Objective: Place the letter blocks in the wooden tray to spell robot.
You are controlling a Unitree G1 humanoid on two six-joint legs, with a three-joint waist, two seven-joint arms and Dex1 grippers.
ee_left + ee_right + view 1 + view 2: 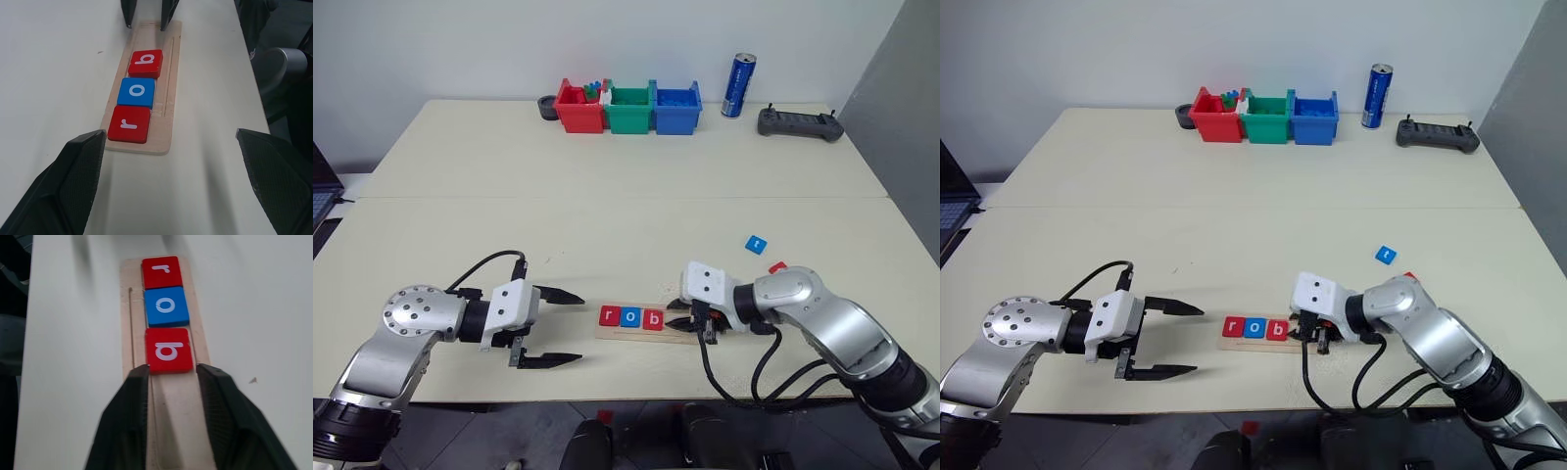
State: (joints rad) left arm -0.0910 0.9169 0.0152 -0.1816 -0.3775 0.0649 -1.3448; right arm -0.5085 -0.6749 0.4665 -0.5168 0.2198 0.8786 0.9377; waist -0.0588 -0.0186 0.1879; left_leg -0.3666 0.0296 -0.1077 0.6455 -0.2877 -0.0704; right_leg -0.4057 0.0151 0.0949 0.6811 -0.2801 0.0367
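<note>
Three letter blocks already sit in the wooden tray [641, 334] near the table's front edge: a red r [129, 124], a blue o [137, 92] and a red b [145, 63], close together in a row from the tray's left end. The right gripper [171, 374] hangs low over the bare stretch of groove just past the b, its jaws narrowly parted and flanking the near edge of that block but holding nothing, so the b looks freshly set down. The left gripper [558, 328] hovers off the tray's left end with jaws wide apart and empty. Two blocks lie loose toward the table's right edge, a blue one [756, 244] and a red one [777, 266] partly hidden behind the right arm; the blue one is a t, the red one's letter is hidden. By my judgement the next move calls for lifting the right gripper clear and fetching the second o, probably the red block
</note>
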